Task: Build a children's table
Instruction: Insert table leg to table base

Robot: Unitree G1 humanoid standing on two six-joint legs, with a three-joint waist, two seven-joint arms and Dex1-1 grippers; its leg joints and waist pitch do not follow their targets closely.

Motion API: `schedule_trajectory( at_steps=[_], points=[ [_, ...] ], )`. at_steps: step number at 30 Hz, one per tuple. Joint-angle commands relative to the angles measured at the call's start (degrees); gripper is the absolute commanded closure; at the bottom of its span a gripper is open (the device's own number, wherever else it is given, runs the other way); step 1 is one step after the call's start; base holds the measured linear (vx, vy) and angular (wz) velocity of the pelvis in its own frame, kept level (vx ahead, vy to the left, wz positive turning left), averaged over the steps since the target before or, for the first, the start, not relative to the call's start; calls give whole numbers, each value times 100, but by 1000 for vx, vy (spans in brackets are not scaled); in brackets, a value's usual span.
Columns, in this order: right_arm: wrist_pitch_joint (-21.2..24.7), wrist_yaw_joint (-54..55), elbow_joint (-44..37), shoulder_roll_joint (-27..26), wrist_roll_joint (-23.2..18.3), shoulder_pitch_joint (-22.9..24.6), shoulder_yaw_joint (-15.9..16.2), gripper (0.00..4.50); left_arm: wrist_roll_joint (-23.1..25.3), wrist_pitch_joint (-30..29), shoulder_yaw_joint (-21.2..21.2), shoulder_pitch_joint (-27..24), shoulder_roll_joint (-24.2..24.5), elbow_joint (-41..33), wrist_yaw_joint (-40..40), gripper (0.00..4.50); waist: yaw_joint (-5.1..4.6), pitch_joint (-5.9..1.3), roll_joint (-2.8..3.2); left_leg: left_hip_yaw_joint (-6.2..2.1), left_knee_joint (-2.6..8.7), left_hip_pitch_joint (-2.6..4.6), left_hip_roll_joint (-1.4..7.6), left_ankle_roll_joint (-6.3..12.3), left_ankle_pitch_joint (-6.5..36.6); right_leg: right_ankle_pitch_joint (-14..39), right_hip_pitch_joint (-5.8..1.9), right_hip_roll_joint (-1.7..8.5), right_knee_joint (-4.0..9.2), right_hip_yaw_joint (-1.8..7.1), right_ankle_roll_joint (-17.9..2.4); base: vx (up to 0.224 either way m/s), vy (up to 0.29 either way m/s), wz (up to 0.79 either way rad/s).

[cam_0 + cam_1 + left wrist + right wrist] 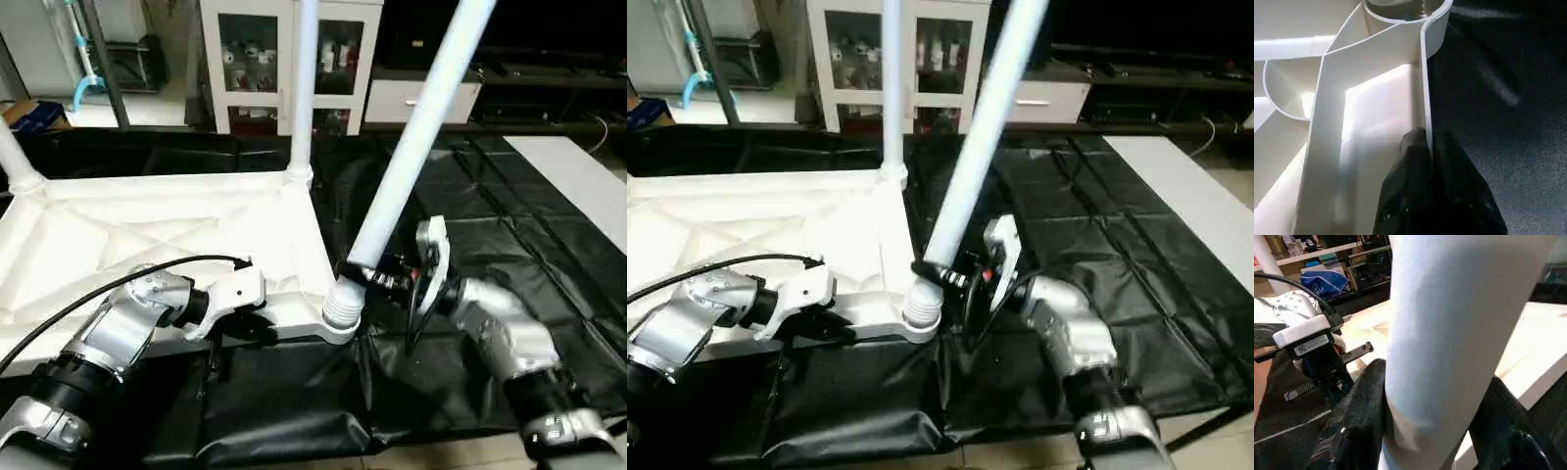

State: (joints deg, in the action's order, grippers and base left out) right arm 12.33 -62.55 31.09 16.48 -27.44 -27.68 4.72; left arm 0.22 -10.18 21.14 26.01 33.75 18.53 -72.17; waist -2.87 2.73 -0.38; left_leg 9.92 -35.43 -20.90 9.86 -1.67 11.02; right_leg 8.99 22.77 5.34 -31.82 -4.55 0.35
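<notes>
One tabletop [147, 235]; three legs [416, 137]; two pincers [377, 274].

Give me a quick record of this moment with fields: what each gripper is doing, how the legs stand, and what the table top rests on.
left gripper: shut on the rim of the table top, near the front corner
right gripper: shut on the tilted leg, just above its threaded end
tilted leg: leans to the right, its threaded end at the front corner socket, not upright
upright legs: one at the far corner; another at the left edge
table top: upside down, ribs showing, on a black sheet
</notes>
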Motion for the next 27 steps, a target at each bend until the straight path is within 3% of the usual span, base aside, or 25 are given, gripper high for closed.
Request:
schedule_trajectory(
  at_steps=[1, 4, 7, 9, 11, 13, 15, 16, 17, 18, 21, 23, 27],
  points=[
    [187, 332, 431, 433, 251, -30, -418, 264, -77, 77, 197, 17, 54, -241, -411, 450, -84, -177, 116, -303, 675, 283, 299, -501, 4610, 3806, 23, 265, 552, 4, -477, 0, 0, 0],
    [432, 109, 284, 517, 171, -127, -364, 264, -71, 72, 207, -6, 60, -267, -415, 450, -83, -172, 132, -310, 691, 261, 316, -509, 4575, 3722, -19, 313, 549, -24, -487, 0, 0, 0],
    [703, -175, 113, 619, 173, -151, -180, 264, -63, 76, 214, -17, 59, -273, -410, 450, -25, -187, 114, -274, 672, 255, 299, -456, 4194, 3657, -10, 368, 559, 58, -585, 0, 0, 0],
    [912, -398, -60, 683, 155, -147, -46, 264, -52, 77, 225, -29, 58, -284, -402, 450, 7, -200, 95, -274, 678, 208, 315, -430, 3974, 3578, -37, 388, 528, 99, -638, 0, 0, 0],
    [1125, -476, -149, 715, 39, -178, -14, 264, -43, 82, 226, -37, 55, -291, -397, 450, 33, -215, 83, -250, 685, 188, 323, -402, 3762, 3336, -35, 383, 491, 145, -775, 0, 0, 0],
    [1257, -528, -206, 736, -32, -199, 4, 264, -40, 81, 222, -39, 54, -292, -399, 450, 85, -254, 75, -215, 702, 127, 341, -361, 3338, 2824, -80, 375, 402, 203, -995, 0, 0, 0],
    [1325, -598, -233, 784, -10, -250, 84, 265, -30, 94, 220, -38, 48, -281, -392, 450, 150, -273, 58, -165, 692, 105, 343, -308, 2976, 2505, -89, 371, 362, 240, -1139, 0, 0, 0],
    [1346, -603, -213, 781, -7, -271, 92, 265, -30, 100, 221, -36, 43, -274, -388, 450, 198, -281, 50, -119, 670, 127, 333, -270, 2791, 2382, -65, 366, 357, 263, -1208, 0, 0, 0],
    [1398, -651, -205, 806, 44, -296, 144, 265, -35, 107, 225, -37, 42, -268, -384, 450, 210, -276, 12, -91, 647, 110, 321, -221, 2633, 2394, -64, 356, 337, 293, -1230, 0, 0, 0],
    [1428, -702, -195, 822, 100, -321, 189, 265, -40, 114, 230, -34, 37, -258, -378, 450, 245, -275, 12, -56, 626, 154, 320, -191, 2562, 2537, -27, 342, 341, 328, -1215, 0, 0, 0],
    [1422, -767, -193, 833, 199, -391, 281, 265, -26, 142, 242, -23, 16, -228, -354, 450, 263, -283, -2, -30, 621, 107, 337, -140, 2299, 2487, -52, 324, 298, 350, -1227, 0, 0, 0],
    [1403, -764, -205, 827, 237, -445, 306, 265, -21, 150, 241, -21, 7, -229, -342, 450, 311, -285, -14, 2, 603, 138, 339, -124, 2244, 2536, -26, 313, 295, 374, -1203, 0, 0, 0],
    [1364, -825, -283, 866, 387, -533, 440, 265, -24, 133, 213, -47, 21, -285, -359, 450, 311, -276, -3, -21, 621, 98, 342, -152, 2212, 2652, -58, 306, 280, 359, -1138, 0, 0, 0]
  ],
)
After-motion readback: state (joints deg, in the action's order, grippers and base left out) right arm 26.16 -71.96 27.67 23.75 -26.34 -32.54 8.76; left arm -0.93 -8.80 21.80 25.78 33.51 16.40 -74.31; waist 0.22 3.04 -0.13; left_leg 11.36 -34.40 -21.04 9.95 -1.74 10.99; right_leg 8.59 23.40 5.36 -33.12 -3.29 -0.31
